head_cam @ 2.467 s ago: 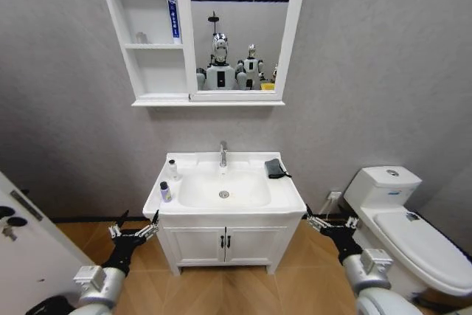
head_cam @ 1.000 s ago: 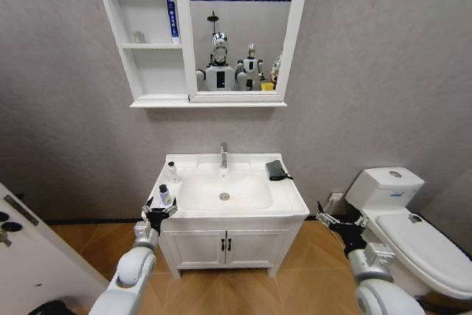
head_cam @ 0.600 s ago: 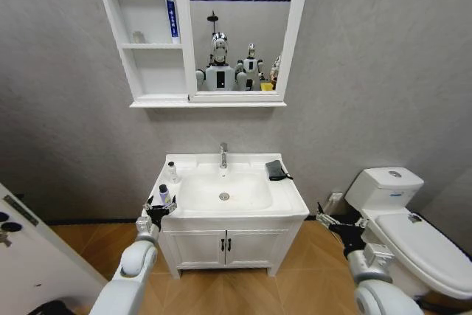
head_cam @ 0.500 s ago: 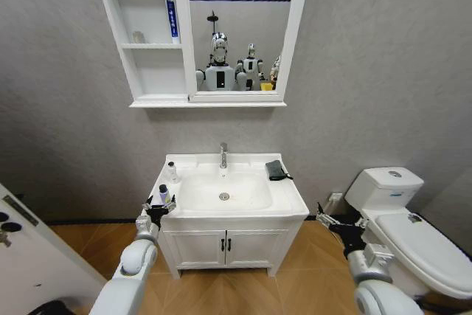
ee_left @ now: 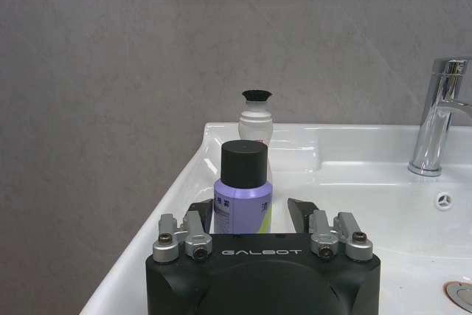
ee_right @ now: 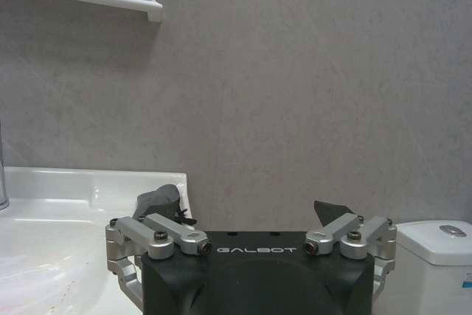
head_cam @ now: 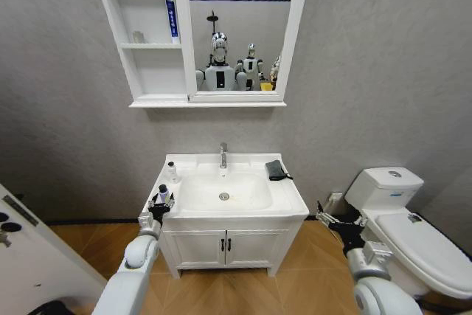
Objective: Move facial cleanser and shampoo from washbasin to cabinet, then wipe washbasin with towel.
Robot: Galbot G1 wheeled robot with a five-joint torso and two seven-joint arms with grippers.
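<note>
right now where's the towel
In the head view the towel lies on the washbasin rim's back right corner, right of the tap.

White toilet (head_cam: 409, 219) at lower right, lid closed. White two-door vanity (head_cam: 225, 245) with black handles at lower centre. Grey textured wall (head_cam: 369, 71) behind. Wood-pattern floor (head_cam: 295, 285) along the bottom. White panel (head_cam: 29, 248) at lower left.

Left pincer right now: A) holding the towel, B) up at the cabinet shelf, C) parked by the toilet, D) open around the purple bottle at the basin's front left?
D. In the left wrist view the left pincer has a finger on either side of the purple black-capped bottle on the washbasin ledge, gaps visible, not yet closed on it.
</note>
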